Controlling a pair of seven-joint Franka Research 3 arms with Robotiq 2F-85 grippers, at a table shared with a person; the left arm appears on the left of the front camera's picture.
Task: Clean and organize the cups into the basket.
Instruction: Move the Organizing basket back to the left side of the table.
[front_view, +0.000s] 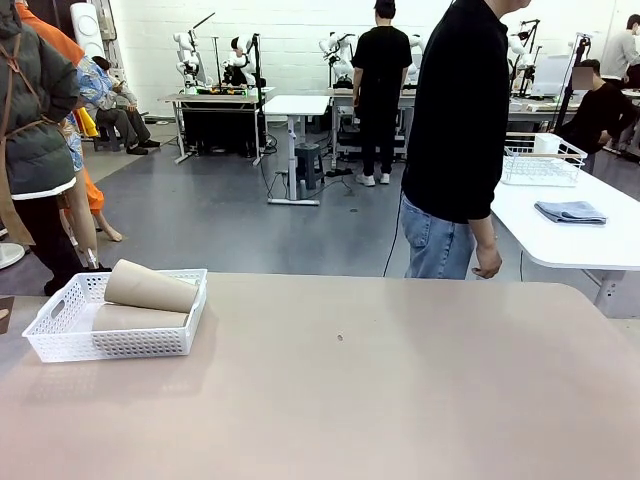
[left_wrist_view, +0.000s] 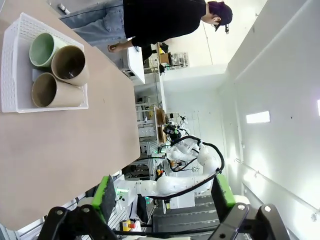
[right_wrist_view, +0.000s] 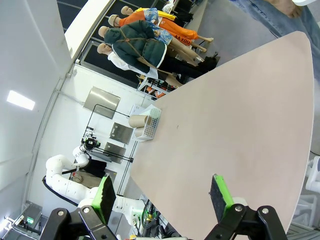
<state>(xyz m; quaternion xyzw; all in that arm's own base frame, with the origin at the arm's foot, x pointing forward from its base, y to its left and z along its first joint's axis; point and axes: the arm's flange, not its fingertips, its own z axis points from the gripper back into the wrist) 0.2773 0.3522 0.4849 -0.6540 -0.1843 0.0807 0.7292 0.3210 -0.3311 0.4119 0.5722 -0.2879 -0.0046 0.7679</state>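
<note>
Matte tan and mint, the three tapered cups (left_wrist_view: 57, 67) lie on their sides, stacked in the white mesh basket (left_wrist_view: 12, 60) at the table's (front_view: 400, 390) left end. My left gripper (left_wrist_view: 162, 197) and right gripper (right_wrist_view: 162, 195) stand wide, holding nothing.

Three cups (left_wrist_view: 60, 70) lying in basket (left_wrist_view: 15, 97)

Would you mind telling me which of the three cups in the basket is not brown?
The pale mint green cup, lying deepest in the white basket; the other two cups are tan-brown.
</note>
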